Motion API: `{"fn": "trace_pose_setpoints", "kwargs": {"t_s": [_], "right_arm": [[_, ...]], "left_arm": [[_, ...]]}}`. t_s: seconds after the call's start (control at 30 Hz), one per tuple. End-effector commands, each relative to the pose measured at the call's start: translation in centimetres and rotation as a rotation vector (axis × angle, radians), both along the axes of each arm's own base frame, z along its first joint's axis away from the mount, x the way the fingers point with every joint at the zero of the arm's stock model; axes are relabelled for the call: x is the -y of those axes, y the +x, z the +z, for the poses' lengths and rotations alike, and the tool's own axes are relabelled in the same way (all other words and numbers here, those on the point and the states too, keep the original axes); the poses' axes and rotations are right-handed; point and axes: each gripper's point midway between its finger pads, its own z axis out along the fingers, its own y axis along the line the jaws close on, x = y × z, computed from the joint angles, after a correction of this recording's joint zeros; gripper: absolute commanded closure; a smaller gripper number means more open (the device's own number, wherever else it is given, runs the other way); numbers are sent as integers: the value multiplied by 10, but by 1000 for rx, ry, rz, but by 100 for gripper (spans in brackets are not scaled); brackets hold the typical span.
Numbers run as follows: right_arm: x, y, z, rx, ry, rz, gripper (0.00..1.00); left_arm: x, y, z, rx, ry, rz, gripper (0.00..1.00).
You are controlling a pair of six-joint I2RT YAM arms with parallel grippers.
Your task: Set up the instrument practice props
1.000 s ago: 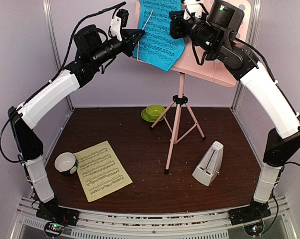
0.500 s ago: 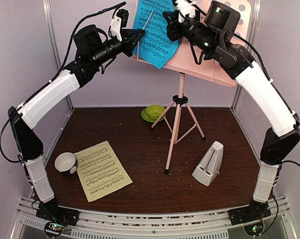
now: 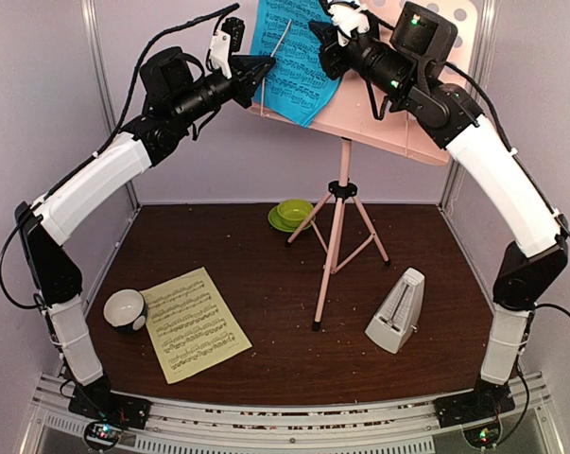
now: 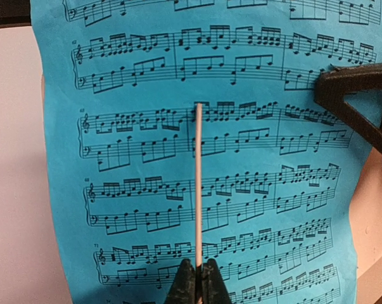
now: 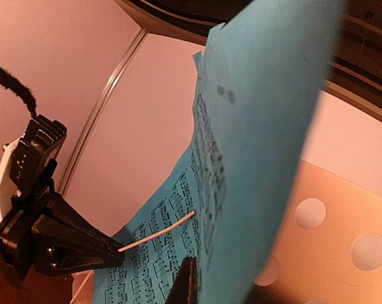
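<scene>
The pink music stand (image 3: 338, 222) stands on its tripod at mid-table, its hole-punched desk (image 3: 398, 123) raised high. The blue sheet-music page (image 3: 289, 57) lies against the desk. My left gripper (image 3: 268, 66) is shut on the stand's thin pink page-holder rod (image 4: 198, 190), which crosses the blue page (image 4: 178, 158) upright. My right gripper (image 3: 319, 36) is shut on the page's right edge, and the page (image 5: 260, 126) curls close to that wrist's camera. The pale-yellow page (image 3: 194, 323) lies flat at front left. The white metronome (image 3: 396, 310) stands at front right.
A green bowl on a saucer (image 3: 291, 214) sits behind the tripod legs. A small white-and-black cup (image 3: 125, 309) stands beside the yellow page's left edge. Metal frame posts and pale walls close in the sides and back.
My right gripper has moved slightly left with the blue page's edge. The left arm and rod have stayed put.
</scene>
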Motion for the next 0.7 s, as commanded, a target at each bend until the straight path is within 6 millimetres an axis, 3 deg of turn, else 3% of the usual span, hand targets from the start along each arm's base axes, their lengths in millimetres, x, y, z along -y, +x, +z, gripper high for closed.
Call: {"fn": "trace_pose_setpoints", "kwargs": {"t_s": [0.0,0.13,0.2,0.23,0.3,0.5,0.63,0.67], "right_arm": [[6,-4,16,84,-20,-11,99],[8,-9,18,90,-32,0,99],[10,-9,18,87,-31,-2,92],[9,-9,17,87,-33,-4,81],[12,-8,17,89,-33,-18,71],[24,-10,26,100,-1,-57,55],[36,-15,37,101,47,-74,37],[40,-16,40,99,63,-80,31]], "left_arm": [[-5,-21,23,70,-19,-39,100],[-4,-20,24,67,-22,-39,100],[-4,-19,24,63,-25,-38,100],[-4,-19,24,62,-28,-37,94],[-5,-19,25,62,-32,-38,82],[-10,-23,31,56,-50,-34,59],[-19,-30,36,45,-52,-13,40],[-24,-31,36,36,-50,3,31]]}}
